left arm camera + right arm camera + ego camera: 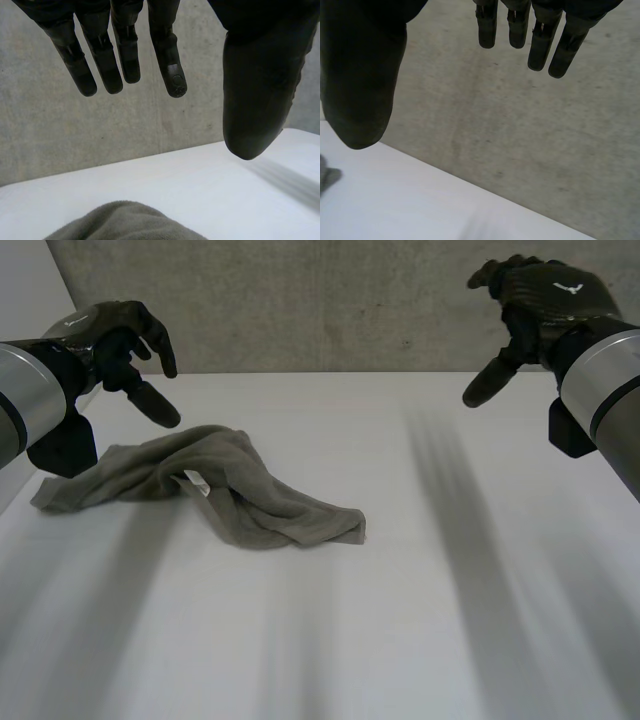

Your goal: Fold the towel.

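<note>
Left hand (118, 338), fingers relaxed and apart, hovered near the far left part of the crumpled towel (240, 495), which lay left-to-right on the table (450, 600). Right hand (540, 300), equally slack and empty, hung well apart at the far right.

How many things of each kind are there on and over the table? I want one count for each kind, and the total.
towel: 1
hands: 2, the left hand and the right hand
table: 1
Total: 4

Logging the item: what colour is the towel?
The towel is plain olive-grey; head view shows it best.
</note>
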